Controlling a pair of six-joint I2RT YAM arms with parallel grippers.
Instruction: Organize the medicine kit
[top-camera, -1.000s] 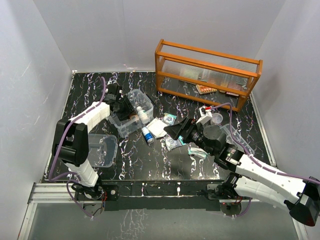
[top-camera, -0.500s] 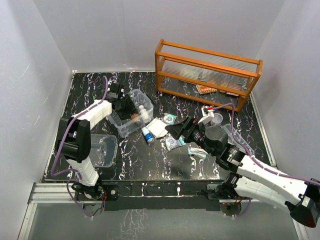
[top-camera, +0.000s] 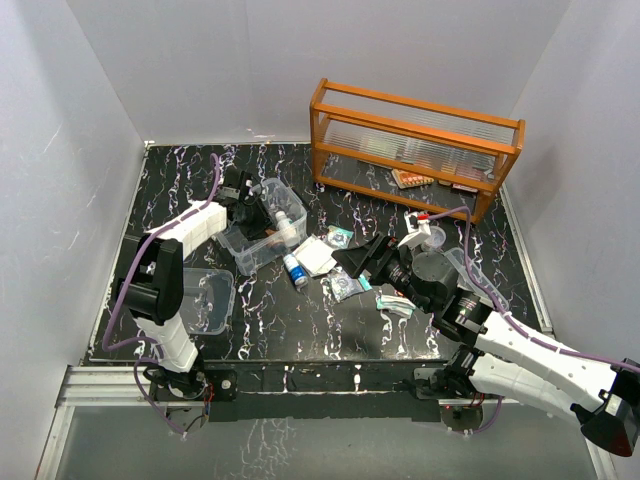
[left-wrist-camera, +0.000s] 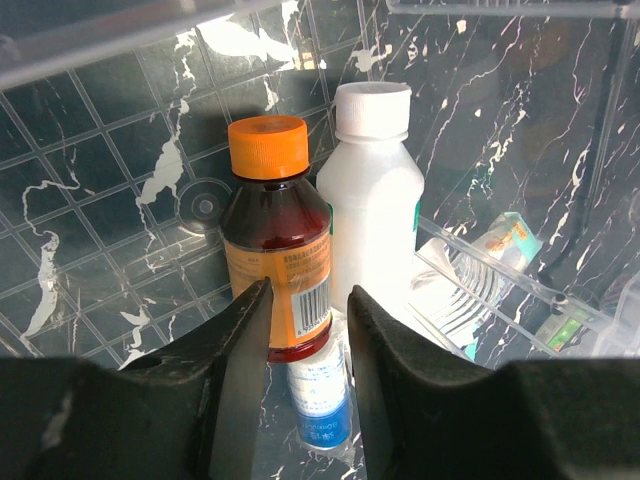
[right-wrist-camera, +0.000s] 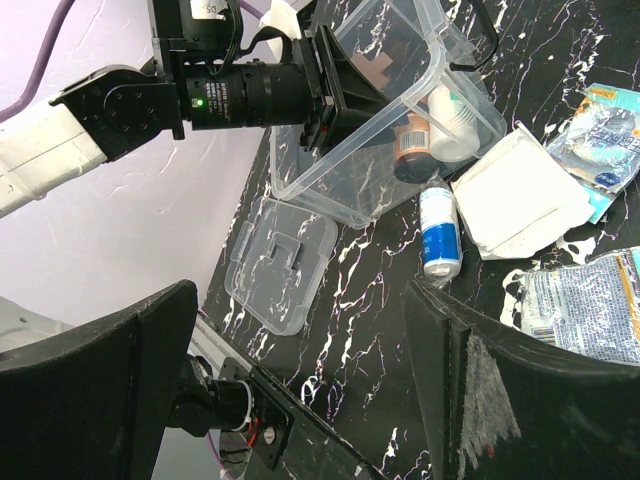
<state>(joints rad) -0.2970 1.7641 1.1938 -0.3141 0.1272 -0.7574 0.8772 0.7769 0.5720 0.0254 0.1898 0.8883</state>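
Clear medicine kit (top-camera: 248, 256): holding amber bottle (left-wrist-camera: 278, 260) and white bottle (left-wrist-camera: 375, 210).
Left tool (left-wrist-camera: 308, 295): gaping slightly, gripping nothing.
Right tool (right-wrist-camera: 302, 300): hovering wide, released.

Your left arm (top-camera: 190, 228) is stretched forward off its base, forearm angling inward. The left gripper (left-wrist-camera: 308, 300) is tilted down, jaws close together with a narrow gap and nothing pinched between them. Your right arm (top-camera: 520, 350) is folded, elbow out right, forearm running inward. The right gripper (right-wrist-camera: 300, 300) has its jaws spread wide and is empty.
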